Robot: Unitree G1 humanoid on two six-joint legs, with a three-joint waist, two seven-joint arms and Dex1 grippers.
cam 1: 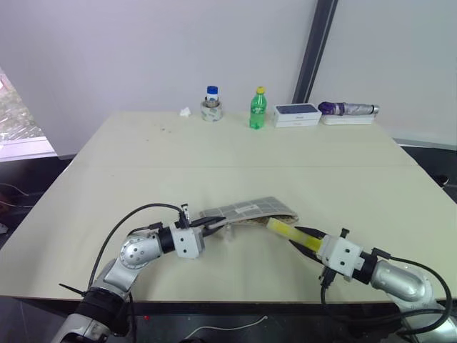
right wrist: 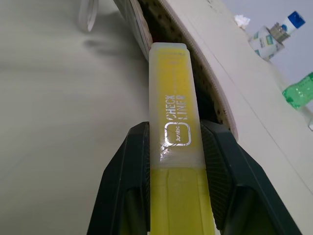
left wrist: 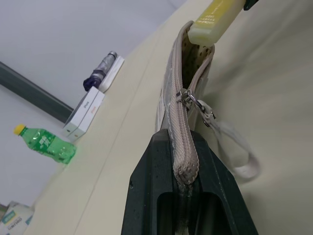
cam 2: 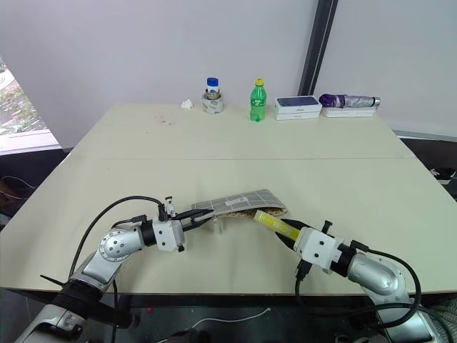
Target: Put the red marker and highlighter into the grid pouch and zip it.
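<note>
The right gripper (right wrist: 173,147) has its two black fingers (right wrist: 124,166) pressed against either side of the highlighter (right wrist: 174,117), holding it around its middle where the paler cap meets the brighter yellow body. The cap end points away from the hand and sits right at the open mouth of the grid pouch (cam 1: 246,209), its tip at the lip of the opening; the dotted lining shows just behind it. Silver lettering on the cap faces up.

The left gripper (left wrist: 183,161) is closed tight on the zipper end of the pouch, the beige zipper tape running up between its fingers (left wrist: 146,196). That pinch lifts this end off the bench (cam 1: 235,157), so the pouch stands on edge and arches over to the opening where the highlighter waits. The metal zipper pull (left wrist: 188,98) sits a little way along the tape from the fingers, and a pale loop strap (left wrist: 239,156) hangs from it in the air above the bench.

From above, the two arms meet near the front edge of the bench, left hand on one end of the pouch, right hand at the other.

Along the far edge stand a small jar with a blue lid (cam 1: 211,104), a green bottle with a yellow cap (cam 1: 258,108), a white box (cam 1: 297,114) and, beside it, a folded purple umbrella (cam 1: 347,108) on a white tray.
</note>
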